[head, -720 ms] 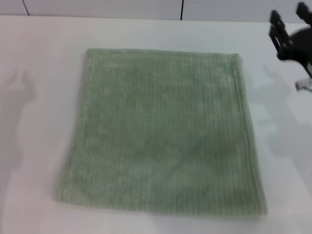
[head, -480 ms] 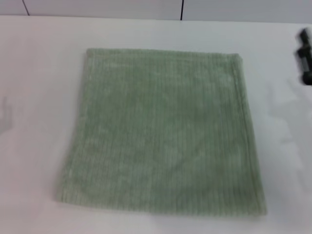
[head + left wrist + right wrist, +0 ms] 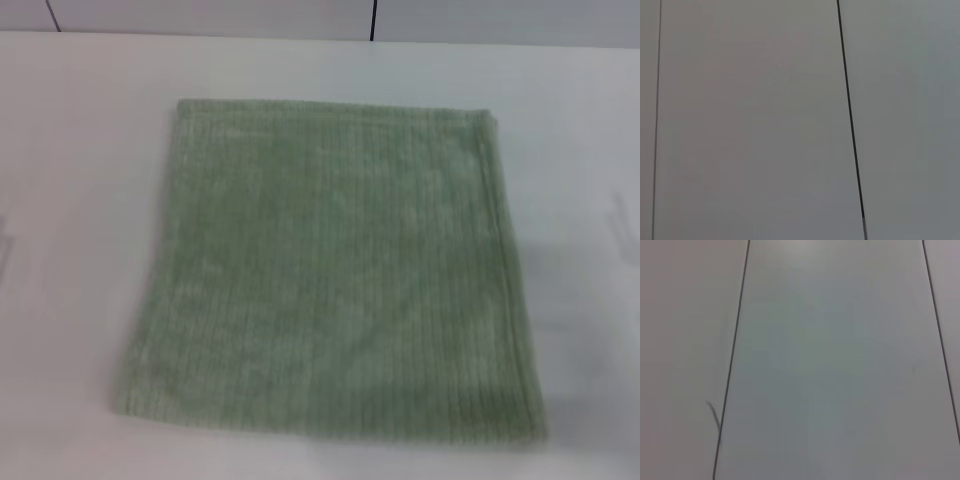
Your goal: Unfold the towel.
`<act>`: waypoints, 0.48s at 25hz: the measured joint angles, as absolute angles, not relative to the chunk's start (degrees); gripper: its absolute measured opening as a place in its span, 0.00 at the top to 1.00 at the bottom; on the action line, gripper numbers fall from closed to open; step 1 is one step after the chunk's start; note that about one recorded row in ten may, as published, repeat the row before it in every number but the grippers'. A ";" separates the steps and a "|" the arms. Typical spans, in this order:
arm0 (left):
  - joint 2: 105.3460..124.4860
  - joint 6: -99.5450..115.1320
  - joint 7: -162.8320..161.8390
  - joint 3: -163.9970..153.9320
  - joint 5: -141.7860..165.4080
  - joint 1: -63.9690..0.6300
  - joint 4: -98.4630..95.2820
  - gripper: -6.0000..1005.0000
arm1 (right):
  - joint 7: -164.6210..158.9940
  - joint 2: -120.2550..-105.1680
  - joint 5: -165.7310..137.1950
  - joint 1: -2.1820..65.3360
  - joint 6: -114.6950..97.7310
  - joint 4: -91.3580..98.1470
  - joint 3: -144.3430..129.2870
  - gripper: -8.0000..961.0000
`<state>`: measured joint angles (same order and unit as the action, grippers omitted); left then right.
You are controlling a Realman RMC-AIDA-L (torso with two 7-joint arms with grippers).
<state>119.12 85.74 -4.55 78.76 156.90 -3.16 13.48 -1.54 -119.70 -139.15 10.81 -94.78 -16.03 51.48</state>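
Note:
The towel (image 3: 330,270), a pale sage-green ribbed cloth, lies flat and roughly square in the middle of the white table (image 3: 80,150) in the head view. Its hemmed edge runs down its right side. Neither gripper shows in any view. Both wrist views show only plain grey-white panels with thin dark seams, with no towel and no fingers.
A wall of pale panels with a dark seam (image 3: 373,20) stands behind the table's far edge. Bare table surface lies on the left, right and far sides of the towel. Faint shadows fall at the table's left and right edges.
The right gripper, seen at the upper right edge earlier, has moved out of the head view. The shadow at the left has shrunk. The towel has not moved.

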 joint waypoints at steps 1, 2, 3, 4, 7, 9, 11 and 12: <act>119.12 85.58 -4.47 78.73 156.89 -3.27 13.40 0.28 | -1.53 -119.70 -139.17 10.65 -94.41 -16.18 51.44 0.32; 119.12 85.58 -4.47 78.73 156.89 -3.27 13.40 0.25 | -1.53 -119.70 -139.18 10.55 -94.07 -16.33 51.41 0.31; 119.12 85.30 -4.37 78.74 156.89 -3.74 12.99 0.22 | -1.52 -119.70 -139.19 10.52 -93.72 -16.44 51.37 0.30; 119.12 85.19 -4.31 78.70 156.88 -4.07 12.57 0.19 | -1.51 -119.70 -139.18 10.50 -93.30 -16.59 51.34 0.30; 119.11 85.12 -3.51 78.42 156.91 -4.54 12.05 0.14 | -1.50 -119.70 -139.18 10.48 -92.15 -17.13 51.32 0.27; 119.10 85.11 -2.33 78.40 156.91 -4.82 11.87 0.14 | -1.48 -119.70 -139.19 10.63 -91.66 -17.44 51.30 0.26; 119.09 85.04 -1.49 78.40 156.93 -5.17 11.86 0.14 | -1.42 -119.70 -139.19 10.89 -91.23 -17.66 51.28 0.25; 119.09 84.98 -1.32 78.40 156.95 -5.48 11.83 0.14 | -1.40 -119.67 -139.19 11.05 -90.88 -17.80 51.27 0.25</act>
